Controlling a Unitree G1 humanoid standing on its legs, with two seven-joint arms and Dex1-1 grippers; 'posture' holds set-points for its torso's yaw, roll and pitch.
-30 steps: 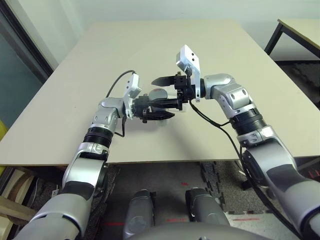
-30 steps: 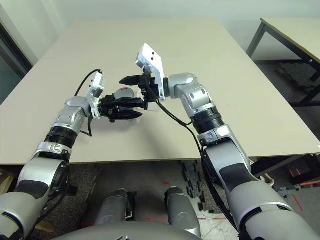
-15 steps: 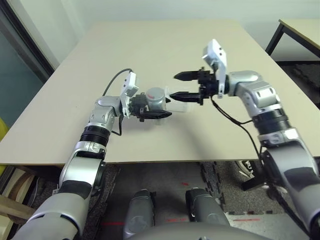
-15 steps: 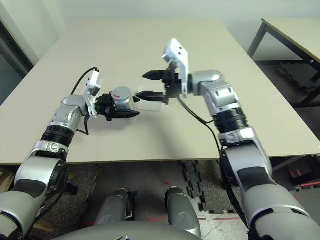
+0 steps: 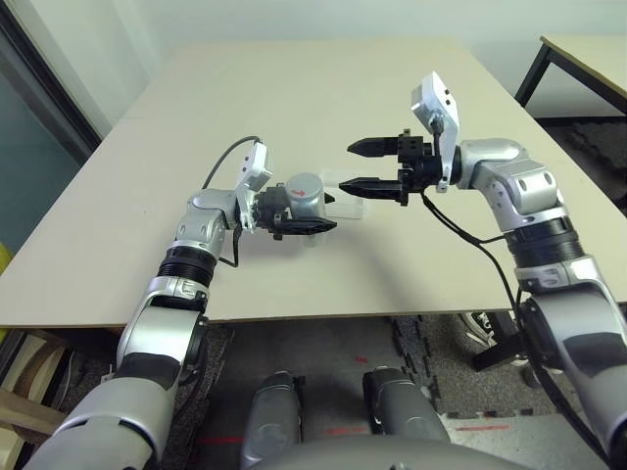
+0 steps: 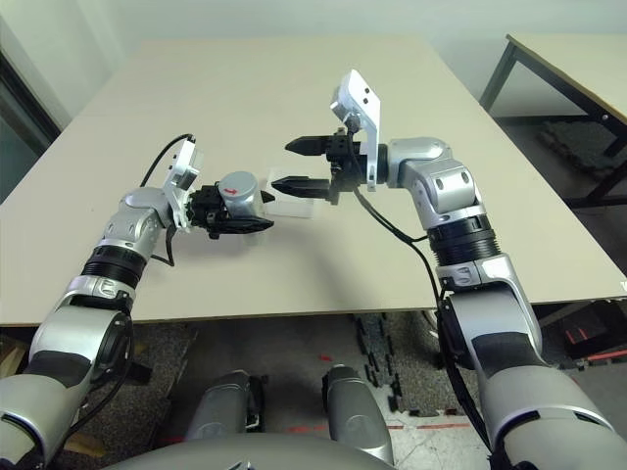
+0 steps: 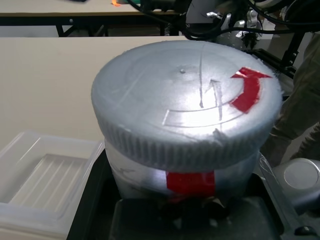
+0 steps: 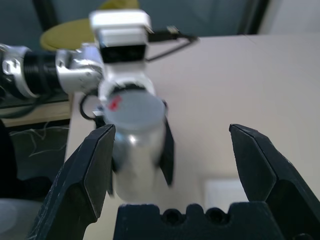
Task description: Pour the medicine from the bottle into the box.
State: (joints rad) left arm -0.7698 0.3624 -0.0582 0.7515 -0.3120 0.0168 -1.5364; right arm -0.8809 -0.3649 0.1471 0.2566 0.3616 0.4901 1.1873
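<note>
Bottle: silver-grey, ridged cap, red marks; left fingers clamped on it, right fingers apart.

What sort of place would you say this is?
Probably a robotics lab or test room: a large bare-topped table, a second table behind, and dark floor matting beneath.

red curved arrow on the bottle's grey cap, outlined arrow beside it
</note>
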